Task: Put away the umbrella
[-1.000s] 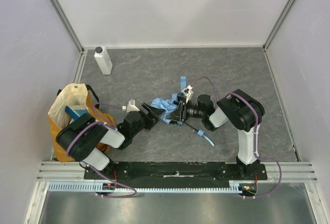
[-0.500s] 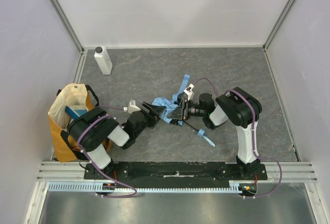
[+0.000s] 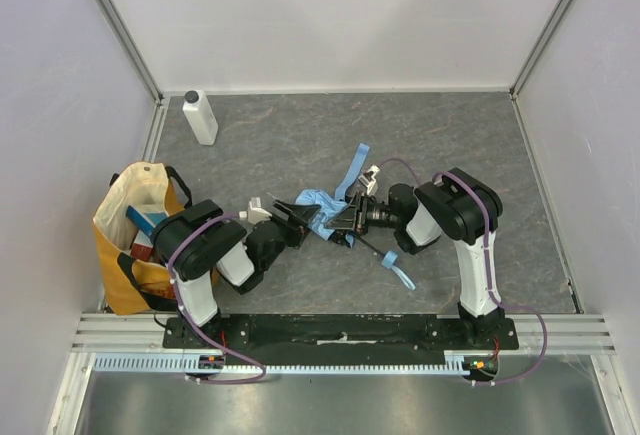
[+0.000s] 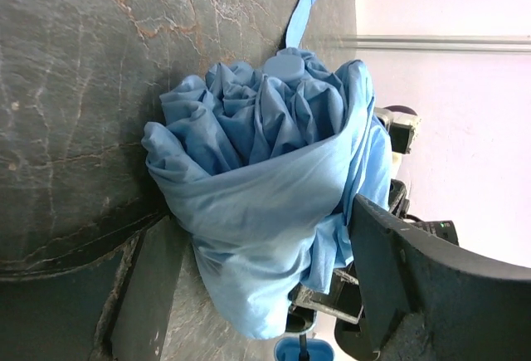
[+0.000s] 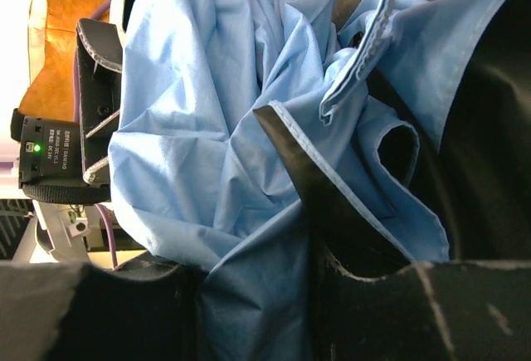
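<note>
Pinching a fold of the umbrella (image 3: pixel 318 202) fabric between the half-closed right fingers (image 5: pixel 431 311), probably to pin the bundle in place. Straddling the bunched canopy with the left fingers (image 4: pixel 415 270), spread wide and not clamped yet, likely lining up a squeeze. Sitting mid-worktop (image 3: pixel 450 145), well apart from the tote bag (image 3: pixel 125 215), presumably the drop-off spot.

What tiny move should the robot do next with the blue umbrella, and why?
Probably close the left end effector snugly on the umbrella: the bunched fabric sits between its fingers, and the right end effector pinches the other side.
</note>
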You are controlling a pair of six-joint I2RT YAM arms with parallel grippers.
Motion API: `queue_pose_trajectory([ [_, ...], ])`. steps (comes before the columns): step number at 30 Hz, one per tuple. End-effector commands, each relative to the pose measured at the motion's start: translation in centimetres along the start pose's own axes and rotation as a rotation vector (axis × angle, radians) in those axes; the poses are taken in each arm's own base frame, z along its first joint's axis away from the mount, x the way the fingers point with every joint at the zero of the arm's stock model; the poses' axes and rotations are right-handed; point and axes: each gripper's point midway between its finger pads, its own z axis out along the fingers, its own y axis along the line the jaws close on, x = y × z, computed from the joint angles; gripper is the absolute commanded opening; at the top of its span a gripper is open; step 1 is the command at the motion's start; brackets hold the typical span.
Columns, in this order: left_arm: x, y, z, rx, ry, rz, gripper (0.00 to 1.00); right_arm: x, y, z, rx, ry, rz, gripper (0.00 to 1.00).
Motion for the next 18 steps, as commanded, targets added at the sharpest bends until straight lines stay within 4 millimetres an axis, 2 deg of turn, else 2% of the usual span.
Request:
queue_pose_trajectory([
  [1, -1.1, 4.3, 0.6, -0.173, -0.063, 0.102, 0.83, 1.6, 2.6, -0.7, -0.102, 0.067, -0.014, 0.00],
  [2, -1.0, 4.6, 0.8, -0.202, -0.058, 0.118, 0.83, 1.6, 2.8, -0.7, -0.110, 0.072, -0.014, 0.00],
  [11, -0.8, 2.3, 2.2, -0.101, -0.064, 0.137, 0.76, 2.1, 5.1, -1.1, -0.217, 0.122, -0.014, 0.00],
  [13, -0.8, 1.4, 2.3, -0.055, -0.064, 0.161, 0.77, 2.3, 5.3, -1.1, -0.230, 0.131, -0.006, 0.00],
  [16, -0.9, 1.4, 2.0, -0.047, -0.070, 0.176, 0.82, 2.4, 5.6, -1.2, -0.238, 0.136, -0.012, 0.00],
  [18, -1.0, 0.9, 2.1, -0.021, -0.070, 0.186, 0.81, 2.5, 5.9, -1.3, -0.243, 0.145, -0.017, 0.00],
])
